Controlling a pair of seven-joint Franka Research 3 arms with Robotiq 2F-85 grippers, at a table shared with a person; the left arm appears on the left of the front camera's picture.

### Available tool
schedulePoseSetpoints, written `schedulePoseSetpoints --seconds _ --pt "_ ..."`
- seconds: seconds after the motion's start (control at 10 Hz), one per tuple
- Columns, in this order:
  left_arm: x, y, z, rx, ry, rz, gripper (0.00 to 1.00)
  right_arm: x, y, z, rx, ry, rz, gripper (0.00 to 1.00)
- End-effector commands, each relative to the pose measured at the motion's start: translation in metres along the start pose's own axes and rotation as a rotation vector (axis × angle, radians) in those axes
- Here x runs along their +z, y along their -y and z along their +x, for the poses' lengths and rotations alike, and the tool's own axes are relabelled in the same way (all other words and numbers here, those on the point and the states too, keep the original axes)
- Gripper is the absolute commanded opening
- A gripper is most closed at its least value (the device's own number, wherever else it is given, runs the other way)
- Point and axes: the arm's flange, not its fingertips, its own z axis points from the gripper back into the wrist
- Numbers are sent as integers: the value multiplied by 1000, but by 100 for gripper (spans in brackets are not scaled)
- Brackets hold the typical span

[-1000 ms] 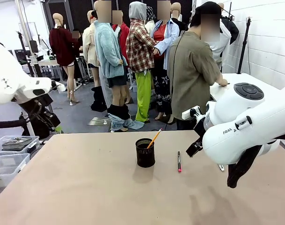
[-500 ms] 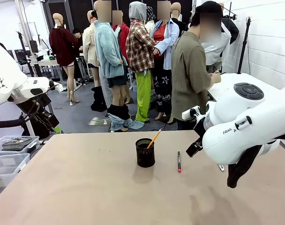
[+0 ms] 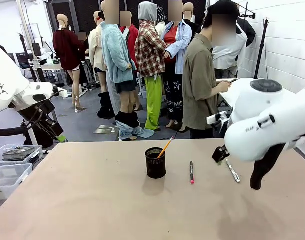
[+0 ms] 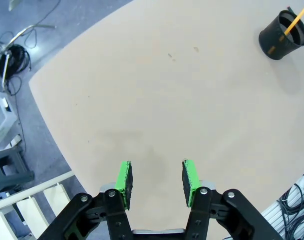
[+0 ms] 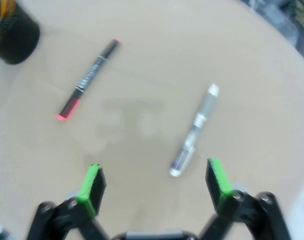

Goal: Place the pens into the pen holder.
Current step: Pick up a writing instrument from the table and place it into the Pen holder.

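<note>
Since a second ago my right arm has swung rightward, uncovering a silver pen [image 3: 233,171] on the desk [image 3: 92,195], near the dark pen with red tip [image 3: 191,172]. The black mesh pen holder [image 3: 155,164] stands mid-desk with one yellow pencil [image 3: 165,148] leaning inside. I see the right end effector [image 5: 154,172] spread wide over the silver pen and the left end effector [image 4: 156,172] parted, empty.

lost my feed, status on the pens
Left gripper open, right gripper open, both empty. Orange pencil in pen holder; dark pen, silver pen on table. Nothing blocking.
</note>
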Motion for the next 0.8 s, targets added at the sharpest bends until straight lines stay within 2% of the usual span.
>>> schedulePoseSetpoints --seconds 0.0,0.3,0.7 --pt "0 -2 2 -3 -1 16 54 -11 4 40 -80 -156 1 100" --pt "0 -2 2 -3 -1 16 54 -48 27 60 -172 -325 -15 100" --pt "0 -2 2 -3 -1 16 54 -86 46 61 -258 -360 14 100"
